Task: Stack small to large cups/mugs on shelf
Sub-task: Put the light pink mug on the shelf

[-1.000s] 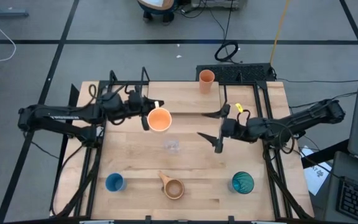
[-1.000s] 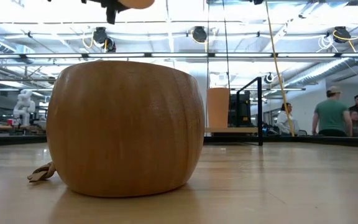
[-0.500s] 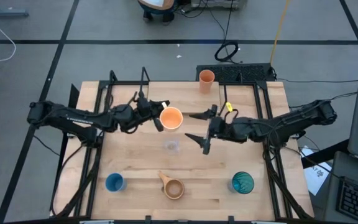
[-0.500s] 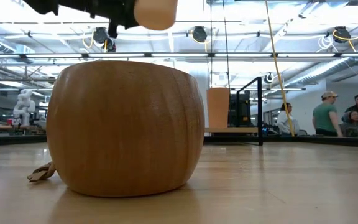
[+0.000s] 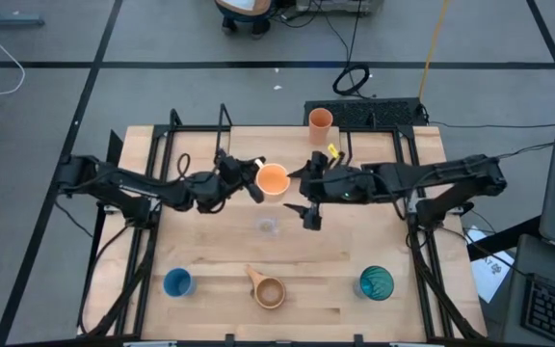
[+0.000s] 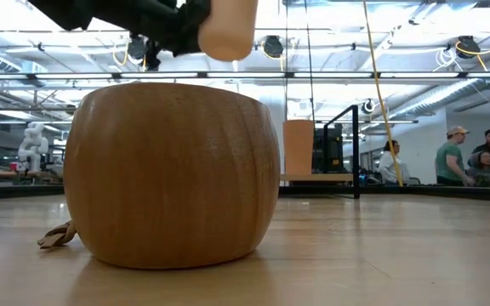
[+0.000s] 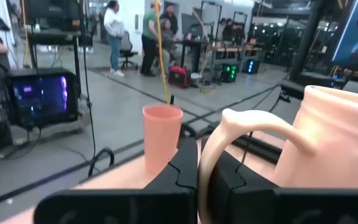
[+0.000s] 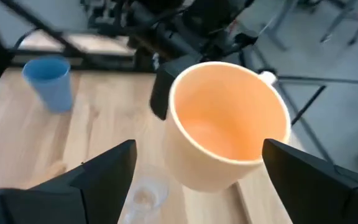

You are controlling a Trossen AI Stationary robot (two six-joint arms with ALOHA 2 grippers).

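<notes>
Jaws of the left gripper [image 5: 255,183] are pinched shut on the handle of an orange mug [image 5: 273,179], holding it in the air above the middle of the table [image 5: 422,241], a little toward the far edge. The left wrist view shows the two dark fingers [image 7: 182,171] closed on the pale loop of the handle, with the mug's body just beside them. From table height the mug [image 6: 228,25] hangs high, clear of the wood.

The right gripper [image 5: 306,196] faces the mug from the other side, its jaws spread wide and gripping nothing; in the right wrist view the mug's open mouth [image 8: 229,130] sits between the two dark fingers [image 8: 104,171] without touching either.

A second orange cup [image 5: 320,122] stands upright on the shelf [image 5: 379,145] at the far edge of the table, right of centre. The tiny clear cup [image 5: 267,226] stands on the table just nearer than the held mug. Along the near edge, well apart from one another, stand the blue cup [image 5: 177,282] toward the left corner, the tan handled mug [image 5: 268,290] in the middle, and the teal ribbed tumbler [image 5: 376,282] toward the right corner.

People [image 6: 462,157] show in the room beyond the table.
</notes>
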